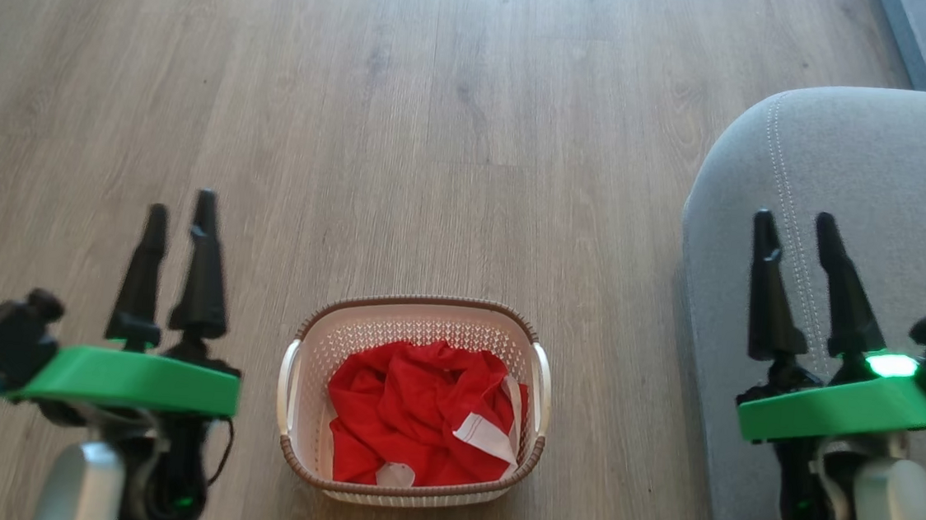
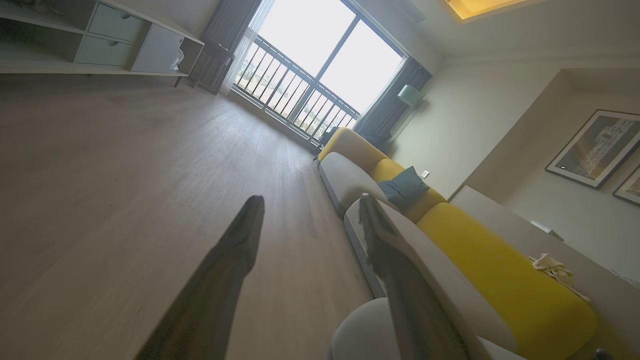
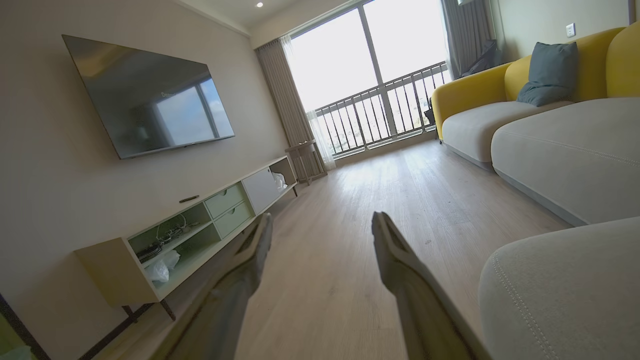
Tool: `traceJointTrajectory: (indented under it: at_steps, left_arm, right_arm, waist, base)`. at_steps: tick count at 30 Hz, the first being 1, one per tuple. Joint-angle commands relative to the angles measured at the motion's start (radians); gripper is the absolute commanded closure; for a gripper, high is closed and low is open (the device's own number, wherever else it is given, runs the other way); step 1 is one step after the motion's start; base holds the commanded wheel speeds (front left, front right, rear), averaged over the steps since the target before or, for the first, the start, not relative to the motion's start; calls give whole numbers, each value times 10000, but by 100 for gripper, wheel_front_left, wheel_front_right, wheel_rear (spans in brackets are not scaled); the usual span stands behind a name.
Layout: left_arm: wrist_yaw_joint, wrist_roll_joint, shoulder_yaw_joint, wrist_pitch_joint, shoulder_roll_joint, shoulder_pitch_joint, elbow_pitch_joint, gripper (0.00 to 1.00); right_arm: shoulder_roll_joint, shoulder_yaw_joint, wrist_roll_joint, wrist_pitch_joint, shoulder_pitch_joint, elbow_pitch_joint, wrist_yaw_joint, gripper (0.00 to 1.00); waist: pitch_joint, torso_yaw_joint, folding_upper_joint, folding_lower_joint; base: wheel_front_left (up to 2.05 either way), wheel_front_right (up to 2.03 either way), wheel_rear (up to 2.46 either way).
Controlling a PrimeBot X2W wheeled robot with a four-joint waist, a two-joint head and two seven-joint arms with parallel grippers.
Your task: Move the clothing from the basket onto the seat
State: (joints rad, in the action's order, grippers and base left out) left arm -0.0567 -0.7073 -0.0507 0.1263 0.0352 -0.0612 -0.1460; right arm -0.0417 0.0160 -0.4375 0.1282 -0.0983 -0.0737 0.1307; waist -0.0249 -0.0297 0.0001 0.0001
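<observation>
The cream basket [image 1: 540,382] with a brown rim stands on the wooden floor at the bottom centre of the head view. Crumpled red clothing [image 1: 410,409] with white trim fills it. The grey seat [image 1: 874,185] rises at the right, with pale stitched seams. My left gripper [image 1: 180,209] hangs open to the left of the basket, nothing between its fingers. My right gripper [image 1: 796,224] is open over the seat's left edge, also empty. In the right wrist view the seat [image 3: 565,290] lies beside the right gripper [image 3: 322,222]. The left gripper [image 2: 310,200] points along the floor.
Bare wooden floor [image 1: 409,107] stretches ahead of the basket. A low TV cabinet [image 3: 200,225] under a wall screen lines one wall. A yellow-backed sofa [image 3: 495,105] with a blue cushion continues beyond the seat toward the balcony window.
</observation>
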Motion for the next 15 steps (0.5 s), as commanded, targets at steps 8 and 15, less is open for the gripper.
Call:
traceJointTrajectory:
  at_steps: [8, 15]
  left_arm:
    - [-659, 2364, -799, 347, 113, -454, -198, 0]
    - [-1166, 3772, -1723, 552, 269, -373, 449, 0]
  right_arm:
    - [-80, 542, 1116, 324, -469, -337, 0, 0]
    - [-80, 346, 2162, 530, -248, 371, 0, 0]
  waist:
    - [-51, 106, -1, -1]
    - [-39, 191, -1, -1]
  base:
    - [0, 0, 0]
    - [0, 0, 0]
